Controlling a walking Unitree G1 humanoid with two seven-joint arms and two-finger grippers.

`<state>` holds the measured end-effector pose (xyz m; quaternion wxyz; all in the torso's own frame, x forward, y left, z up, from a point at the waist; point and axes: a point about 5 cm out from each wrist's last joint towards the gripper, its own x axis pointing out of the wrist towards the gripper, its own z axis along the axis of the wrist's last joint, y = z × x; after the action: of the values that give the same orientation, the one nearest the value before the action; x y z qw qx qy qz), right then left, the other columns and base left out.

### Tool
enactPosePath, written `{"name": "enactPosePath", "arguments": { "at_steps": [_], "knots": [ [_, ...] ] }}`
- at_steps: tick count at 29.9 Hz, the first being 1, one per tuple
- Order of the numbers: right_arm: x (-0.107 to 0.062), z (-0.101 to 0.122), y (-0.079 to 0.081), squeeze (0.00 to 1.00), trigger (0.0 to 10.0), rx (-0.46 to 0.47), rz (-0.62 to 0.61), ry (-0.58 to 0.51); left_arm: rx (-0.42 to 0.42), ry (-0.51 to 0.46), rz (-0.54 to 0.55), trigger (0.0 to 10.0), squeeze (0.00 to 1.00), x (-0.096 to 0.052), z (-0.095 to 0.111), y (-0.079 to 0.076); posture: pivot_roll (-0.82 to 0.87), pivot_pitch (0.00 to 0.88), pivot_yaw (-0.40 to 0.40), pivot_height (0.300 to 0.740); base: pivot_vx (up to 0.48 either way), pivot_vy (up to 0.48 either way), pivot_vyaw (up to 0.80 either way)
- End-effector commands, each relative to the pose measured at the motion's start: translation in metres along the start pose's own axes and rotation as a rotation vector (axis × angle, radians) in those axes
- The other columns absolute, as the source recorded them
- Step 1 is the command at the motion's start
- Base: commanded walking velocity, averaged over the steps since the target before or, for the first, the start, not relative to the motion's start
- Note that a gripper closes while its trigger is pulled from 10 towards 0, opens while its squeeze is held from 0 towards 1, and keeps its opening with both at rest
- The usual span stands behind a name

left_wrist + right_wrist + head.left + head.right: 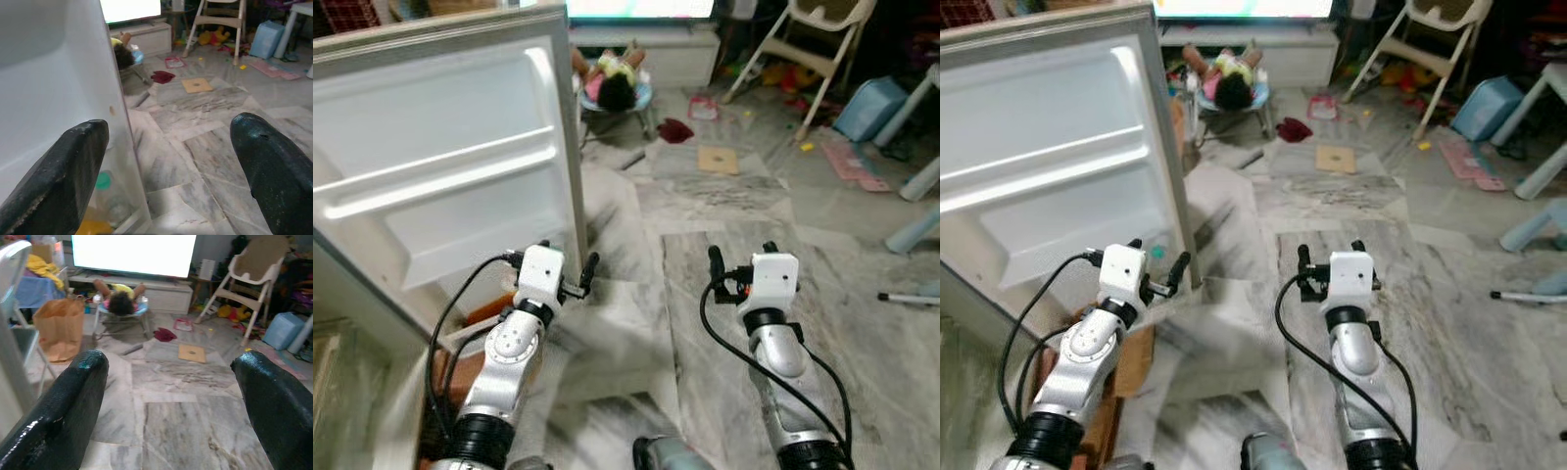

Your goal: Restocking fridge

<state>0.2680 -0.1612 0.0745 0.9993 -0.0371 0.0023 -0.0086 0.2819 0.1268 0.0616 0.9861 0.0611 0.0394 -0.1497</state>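
Note:
The fridge door (440,157) stands swung open at my left, its white inner side with moulded shelves facing me. My left gripper (566,253) is open and holds nothing, close to the door's free edge (115,122). Inside that edge, in the left wrist view, a clear bottle with a green cap (102,181) stands low down beside something yellow (90,227). My right gripper (742,253) is open too, with nothing in it, held over the marble floor (176,421) to the right of the door.
A person lies in a low bouncer seat (612,83) straight ahead, below a bright screen (132,254). A brown paper bag (58,328), a white high chair (808,49), a blue box (869,108), a cardboard piece (718,159) and a red cloth (675,129) lie about.

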Motion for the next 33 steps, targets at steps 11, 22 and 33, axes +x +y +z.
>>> {"name": "enactPosePath", "arguments": {
  "at_steps": [11, 22, 33],
  "knots": [
    [-0.003, -0.005, -0.006, 0.00, 10.0, -0.006, -0.035, 0.011, -0.021, -0.011, -0.097, 10.0, 0.00, 0.002, 0.001, -0.019, -0.07, 0.000, 0.009, 0.740, 0.000, -0.441, -0.80],
    [-0.004, 0.004, -0.007, 0.00, 10.0, -0.011, -0.022, -0.031, -0.023, -0.033, 0.076, 10.0, 0.00, 0.007, 0.006, 0.005, -0.07, 0.000, 0.009, 0.740, 0.000, -0.189, -0.71],
    [-0.020, 0.002, -0.015, 0.00, 10.0, -0.009, -0.056, -0.022, -0.044, -0.066, 0.104, 10.0, 0.00, 0.005, 0.008, 0.012, -0.10, 0.000, 0.017, 0.740, 0.361, 0.000, -0.36]
  ]
}}
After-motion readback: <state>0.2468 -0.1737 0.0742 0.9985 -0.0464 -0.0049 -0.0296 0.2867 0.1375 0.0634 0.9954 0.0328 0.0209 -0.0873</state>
